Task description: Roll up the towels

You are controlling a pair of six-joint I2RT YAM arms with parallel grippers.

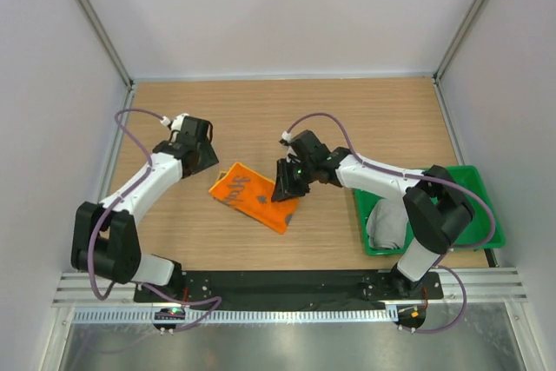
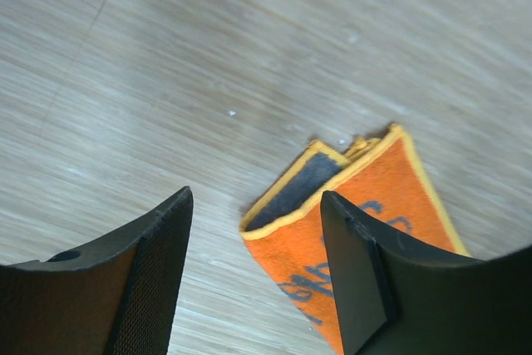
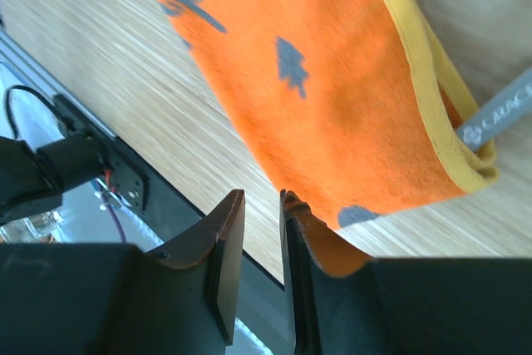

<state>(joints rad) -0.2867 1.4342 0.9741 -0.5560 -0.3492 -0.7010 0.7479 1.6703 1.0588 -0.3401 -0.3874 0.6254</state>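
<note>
Folded orange towel (image 1: 252, 197) mid-desk (image 1: 347, 119): light wood, white walls (image 1: 278, 15).
Dark print, yellow edging, grey inside the fold. Right tool (image 1: 287, 187) at its 3 o'clock, barely parted, empty; left tool (image 1: 206, 160) at 10, released wide. Grey towel (image 1: 388, 223) in tray (image 1: 476, 182), 4 o'clock.

Your top view looks steeply down from above and behind the arm bases (image 1: 161, 274), taking in the whole table (image 1: 261, 119). Both wrist views sit close to its surface, looking obliquely down. All three share the orange towel (image 1: 252, 195) (image 2: 374, 197) (image 3: 332, 64).
</note>
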